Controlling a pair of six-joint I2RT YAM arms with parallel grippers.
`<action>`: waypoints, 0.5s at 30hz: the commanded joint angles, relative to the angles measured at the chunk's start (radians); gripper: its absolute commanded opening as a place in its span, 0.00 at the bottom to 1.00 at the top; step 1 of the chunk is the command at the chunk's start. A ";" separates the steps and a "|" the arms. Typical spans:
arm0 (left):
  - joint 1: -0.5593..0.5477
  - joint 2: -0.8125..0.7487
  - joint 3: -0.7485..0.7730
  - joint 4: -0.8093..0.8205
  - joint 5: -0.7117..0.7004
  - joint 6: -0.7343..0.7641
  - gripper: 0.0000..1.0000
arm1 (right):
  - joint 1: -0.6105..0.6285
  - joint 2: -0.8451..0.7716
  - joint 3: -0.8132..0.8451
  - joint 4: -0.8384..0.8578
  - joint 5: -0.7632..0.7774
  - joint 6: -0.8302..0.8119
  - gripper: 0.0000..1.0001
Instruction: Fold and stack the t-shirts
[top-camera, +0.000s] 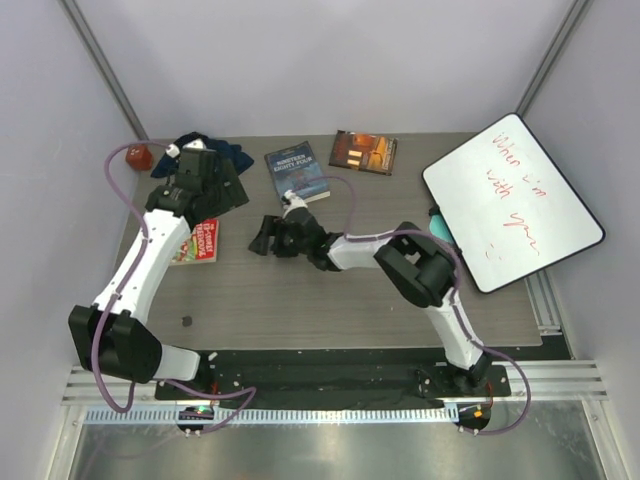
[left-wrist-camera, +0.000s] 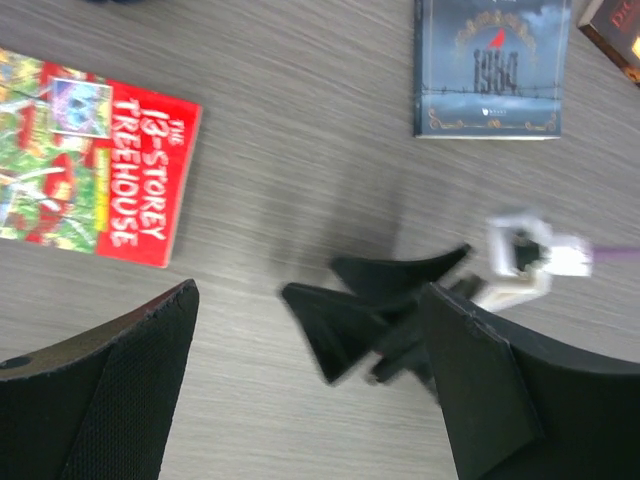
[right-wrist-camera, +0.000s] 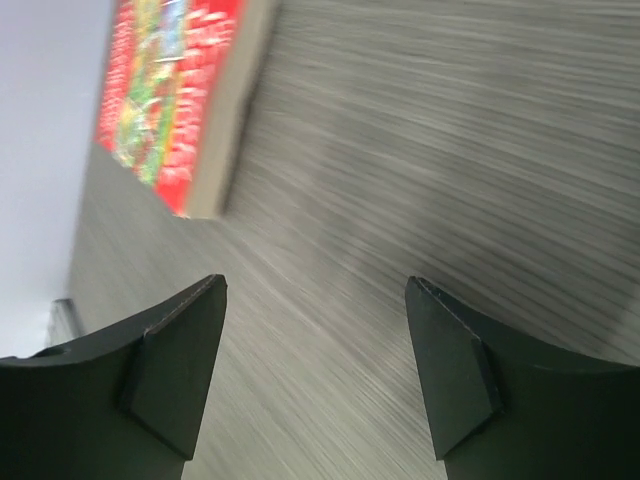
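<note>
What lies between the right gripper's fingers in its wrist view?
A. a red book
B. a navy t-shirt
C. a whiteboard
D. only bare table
D: the right gripper stands open with only the bare table showing between its fingers; the red book lies ahead, untouched.

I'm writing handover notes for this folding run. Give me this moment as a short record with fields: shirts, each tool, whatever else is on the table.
t-shirts: crumpled navy heap, far left of the table, partly behind the left arm, unfolded
left tool: open, empty
right tool: open, empty, over bare wood near the centre
books: 13-Storey Treehouse; 1984; orange-brown book
whiteboard: right side, red handwriting
stack: not started
</note>
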 joint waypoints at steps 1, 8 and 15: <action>0.003 0.021 -0.065 0.123 0.102 -0.054 0.91 | -0.055 -0.224 -0.220 -0.026 0.142 -0.091 0.78; -0.009 0.182 -0.063 0.218 0.200 -0.065 0.93 | -0.156 -0.355 -0.346 -0.176 0.272 -0.133 0.79; -0.017 0.354 0.020 0.268 0.248 -0.100 0.95 | -0.311 -0.393 -0.417 -0.178 0.248 -0.119 0.79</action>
